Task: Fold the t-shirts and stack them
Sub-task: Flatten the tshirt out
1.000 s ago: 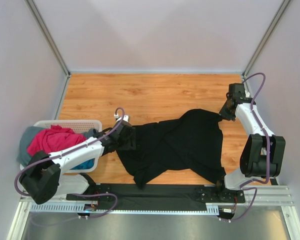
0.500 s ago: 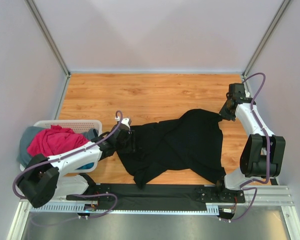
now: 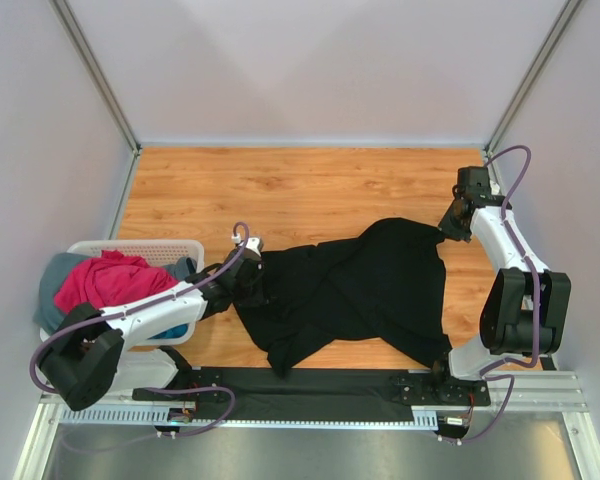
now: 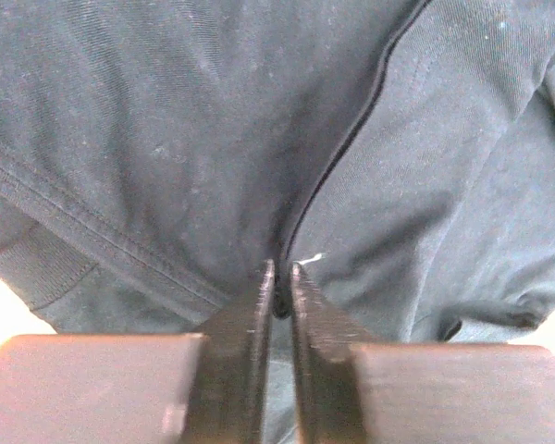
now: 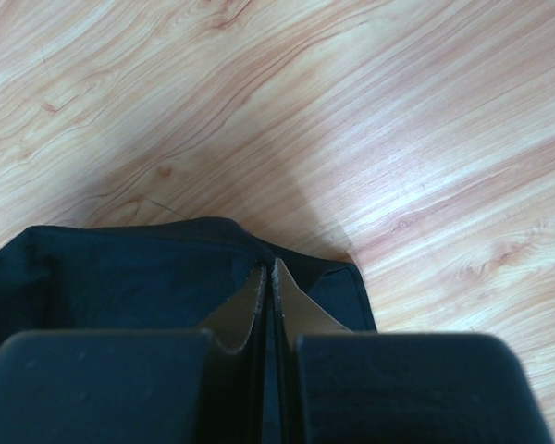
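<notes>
Your left gripper [image 4: 279, 268] pinched only a thin fold by a seam at the left edge of the black shirt [image 3: 370, 280]. A lift could have slipped it free or dragged the bunched cloth into a worse heap. The shirt lay crumpled mid-table [image 3: 280, 190], with the other shirts [image 3: 105, 280] in the basket [image 3: 130, 247] at left. Your left arm reached low rightward, and the right gripper [image 5: 266, 270], arm stretched far, was clamped on the shirt's far right corner

The black t-shirt [image 3: 370, 280] is matt knit cloth, the table [image 3: 300, 190] smooth wood-grain, the basket [image 3: 130, 247] white plastic.
</notes>
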Motion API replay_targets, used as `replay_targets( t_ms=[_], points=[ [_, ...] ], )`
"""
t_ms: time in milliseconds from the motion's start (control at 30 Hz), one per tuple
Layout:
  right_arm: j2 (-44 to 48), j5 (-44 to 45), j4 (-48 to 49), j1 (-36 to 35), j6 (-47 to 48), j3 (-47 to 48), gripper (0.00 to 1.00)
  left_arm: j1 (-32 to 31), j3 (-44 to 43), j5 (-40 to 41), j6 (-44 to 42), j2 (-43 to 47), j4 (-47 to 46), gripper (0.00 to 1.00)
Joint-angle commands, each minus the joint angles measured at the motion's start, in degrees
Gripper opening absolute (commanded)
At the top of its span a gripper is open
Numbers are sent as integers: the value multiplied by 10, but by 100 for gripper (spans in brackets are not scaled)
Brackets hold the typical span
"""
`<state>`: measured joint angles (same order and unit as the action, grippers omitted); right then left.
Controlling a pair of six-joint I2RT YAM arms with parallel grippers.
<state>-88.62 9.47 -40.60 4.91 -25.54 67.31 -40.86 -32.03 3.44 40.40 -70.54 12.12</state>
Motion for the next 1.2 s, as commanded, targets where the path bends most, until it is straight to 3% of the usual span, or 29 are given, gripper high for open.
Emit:
replay_targets(
  t_ms=[0,33,67,267,500,767,967,1167],
  points=[
    [10,7,17,0,7,0,1,0,-20,2,-20,3,-12,15],
    [9,7,17,0,7,1,0,0,-24,4,-24,-2,-6,4],
    [8,8,17,0,7,3,0,1,-29,4,-35,-9,-3,0],
    [12,11,23,0,18,35,0,1,-112,58,-102,40,39,0],
    [31,10,44,4,69,136,1,49,-268,124,-270,84,48,0],
    [55,-14,125,10,157,186,0,66,-401,55,-550,48,0,0],
    [80,-47,155,16,175,225,1,66,-519,17,-634,15,-10,0],
    [119,-55,177,16,205,253,1,66,-597,-31,-655,4,-5,0]
  ],
)
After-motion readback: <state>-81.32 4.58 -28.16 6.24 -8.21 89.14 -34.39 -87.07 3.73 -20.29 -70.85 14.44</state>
